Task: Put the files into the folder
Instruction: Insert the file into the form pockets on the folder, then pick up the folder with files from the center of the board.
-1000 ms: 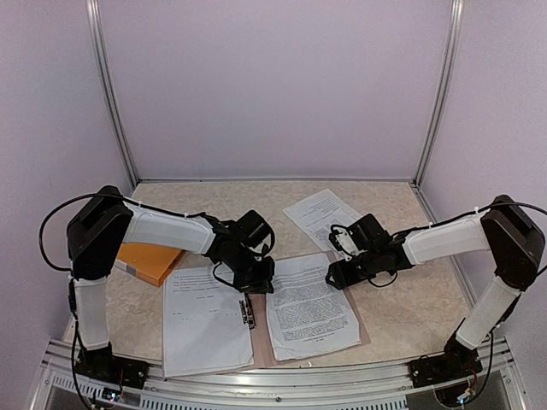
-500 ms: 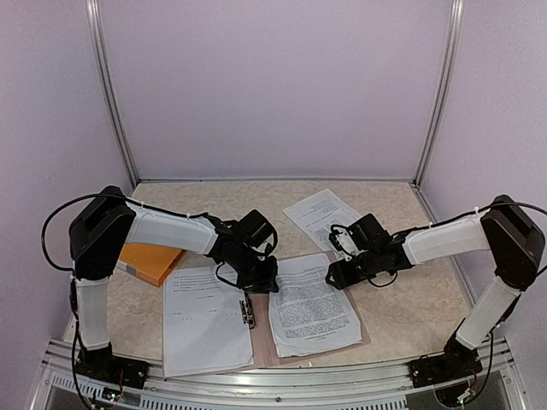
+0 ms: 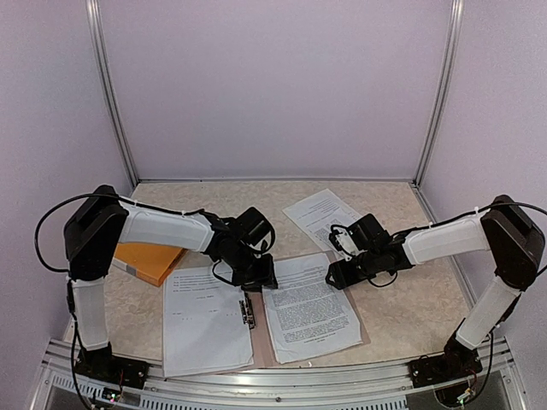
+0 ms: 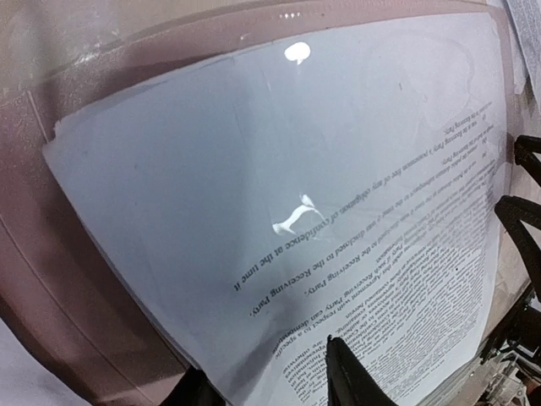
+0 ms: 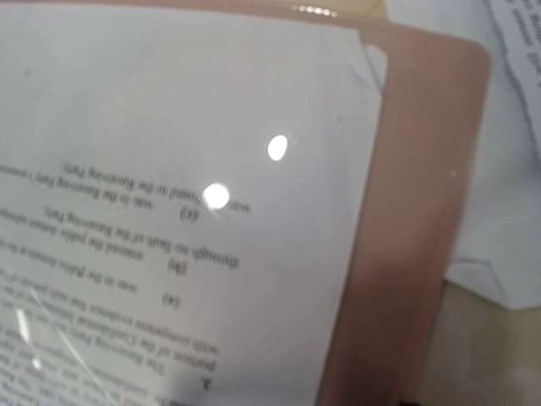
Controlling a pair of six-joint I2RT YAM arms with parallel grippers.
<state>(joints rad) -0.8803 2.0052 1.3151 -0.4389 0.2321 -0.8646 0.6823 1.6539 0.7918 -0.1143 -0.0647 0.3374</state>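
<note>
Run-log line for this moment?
left gripper open above filed sheet | right gripper near folder corner | loose sheet outside folder

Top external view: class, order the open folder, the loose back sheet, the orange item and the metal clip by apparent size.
1. open folder
2. loose back sheet
3. orange item, partly hidden under the left arm, so its rank against the sheet is unsure
4. metal clip
</note>
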